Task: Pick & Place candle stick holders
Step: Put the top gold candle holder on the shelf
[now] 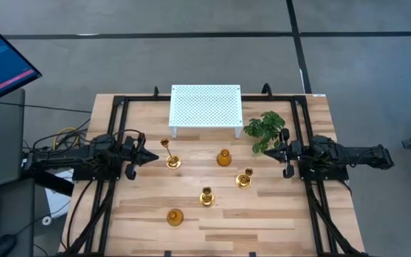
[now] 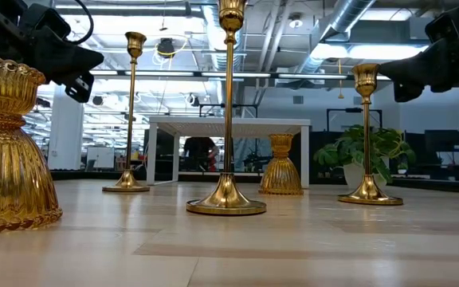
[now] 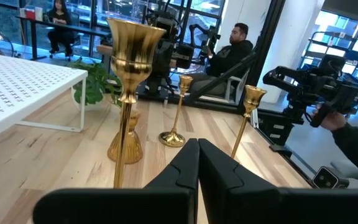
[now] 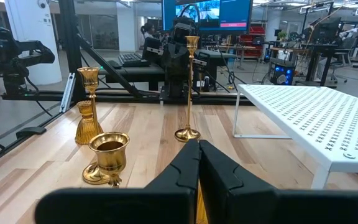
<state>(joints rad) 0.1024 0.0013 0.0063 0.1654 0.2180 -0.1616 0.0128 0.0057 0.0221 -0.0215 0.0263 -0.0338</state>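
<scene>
Step in hand: waiting, both arms still, by my reading; none of the three shiny gold metal and two amber glass candle stick holders is lifted, all stand on the pale wooden table (image 1: 277,221).
Left end effector (image 1: 148,156): fingers pressed together, holding nothing, just beside the tall thin-stemmed gold holder (image 1: 171,160).
Right end effector (image 1: 277,152): fingers together, empty, by the green leafy plant (image 1: 265,128).
Other holders: short bulbous one (image 1: 223,157) mid-table; tall ones (image 1: 244,178) and (image 1: 206,195); bulbous one (image 1: 175,216) at the front.
White perforated stand (image 1: 205,106): bare on top, possibly the target.
Next move: open the left fingers, then close round the stem.
</scene>
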